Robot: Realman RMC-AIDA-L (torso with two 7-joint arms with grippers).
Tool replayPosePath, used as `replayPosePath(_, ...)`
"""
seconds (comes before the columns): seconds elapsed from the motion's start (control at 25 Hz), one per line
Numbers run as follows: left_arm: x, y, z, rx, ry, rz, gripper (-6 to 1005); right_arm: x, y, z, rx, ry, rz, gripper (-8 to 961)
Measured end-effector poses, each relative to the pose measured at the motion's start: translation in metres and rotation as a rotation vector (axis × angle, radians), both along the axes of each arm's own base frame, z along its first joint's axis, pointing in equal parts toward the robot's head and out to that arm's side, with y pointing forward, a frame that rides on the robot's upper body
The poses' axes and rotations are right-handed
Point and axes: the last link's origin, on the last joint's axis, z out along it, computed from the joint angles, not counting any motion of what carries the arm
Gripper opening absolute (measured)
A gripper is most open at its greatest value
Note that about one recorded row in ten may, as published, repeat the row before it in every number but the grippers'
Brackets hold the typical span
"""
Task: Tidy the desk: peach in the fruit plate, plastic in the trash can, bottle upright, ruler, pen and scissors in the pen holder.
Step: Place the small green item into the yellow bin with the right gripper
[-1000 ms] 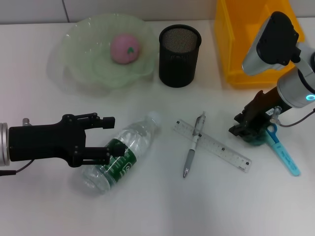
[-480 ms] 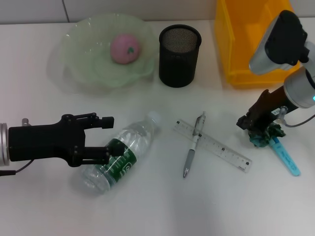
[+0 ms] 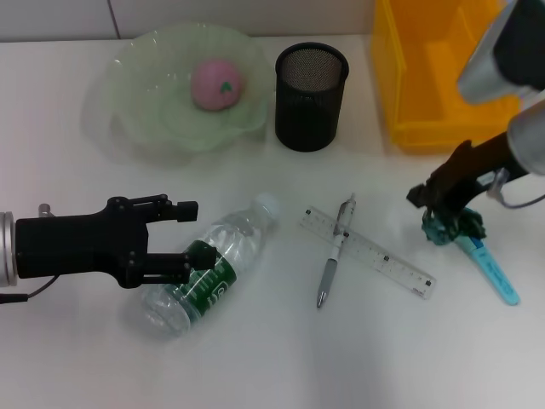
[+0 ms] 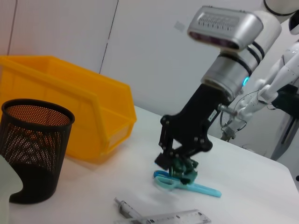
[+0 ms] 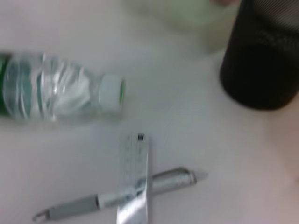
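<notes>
Teal crumpled plastic sits pinched in the right pincer beside the scissors in the head view, while the left pincer gapes wide above the lying bottle; the left wrist view shows the plastic touching the scissors.

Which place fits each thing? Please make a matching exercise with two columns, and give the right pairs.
Things:
1. pink peach
2. clear plastic water bottle
3. grey pen
4. crumpled green plastic

Places:
A. lying across the transparent ruler
B. in the right tool
C. in the pale green fruit plate
D. lying on its side beside the left tool

Pairs: 1-C, 2-D, 3-A, 4-B
</notes>
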Motion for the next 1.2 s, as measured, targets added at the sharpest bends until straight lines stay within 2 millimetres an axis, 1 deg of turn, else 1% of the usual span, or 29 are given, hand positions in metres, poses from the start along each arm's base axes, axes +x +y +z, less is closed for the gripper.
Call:
replayPosePath(0.08,0.0,0.0,0.0,0.0,0.0,0.0,808,-0.001,0.001,0.003,0.011,0.013,-0.004,4)
replayPosePath(0.16,0.0,0.0,0.0,-0.001,0.0,0.0,808,-0.001,0.004,0.013,0.047,0.039,-0.015,10)
replayPosePath(0.2,0.0,0.0,0.0,-0.001,-0.001,-0.001,808,-0.002,0.008,0.026,0.096,0.073,-0.025,13)
replayPosePath(0.24,0.0,0.0,0.0,-0.001,-0.001,-0.001,808,-0.002,0.008,0.026,0.096,0.073,-0.025,15)
replayPosePath(0.36,0.0,0.0,0.0,-0.002,-0.002,-0.001,808,-0.006,0.015,0.048,0.183,0.157,-0.033,24)
replayPosePath(0.4,0.0,0.0,0.0,-0.002,-0.002,-0.001,808,-0.01,0.02,0.067,0.255,0.229,-0.035,26)
replayPosePath(0.44,0.0,0.0,0.0,-0.002,-0.002,0.0,808,-0.01,0.02,0.067,0.255,0.229,-0.035,29)
replayPosePath(0.56,0.001,-0.001,0.0,-0.006,-0.005,0.001,808,-0.011,0.033,0.095,0.394,0.343,-0.038,37)
replayPosePath(0.64,0.001,-0.001,0.0,-0.006,-0.005,0.001,808,-0.006,0.044,0.103,0.487,0.39,-0.054,43)
replayPosePath(0.76,0.002,0.0,0.0,-0.007,-0.005,-0.001,808,0.004,0.063,0.106,0.624,0.421,-0.084,51)
replayPosePath(0.8,0.004,0.002,-0.002,-0.006,-0.006,-0.006,808,0.007,0.069,0.104,0.659,0.425,-0.093,54)
replayPosePath(0.92,0.005,0.003,-0.002,-0.007,-0.007,-0.007,808,0.008,0.081,0.088,0.664,0.427,-0.1,62)
replayPosePath(0.96,0.005,0.003,-0.002,-0.007,-0.007,-0.007,808,0.008,0.083,0.084,0.66,0.428,-0.101,65)
replayPosePath(1.0,0.007,0.004,-0.002,-0.008,-0.008,-0.01,808,0.007,0.087,0.076,0.656,0.43,-0.107,67)
replayPosePath(1.2,0.007,0.005,-0.002,-0.008,-0.009,-0.013,807,0.002,0.088,0.069,0.646,0.443,-0.101,81)
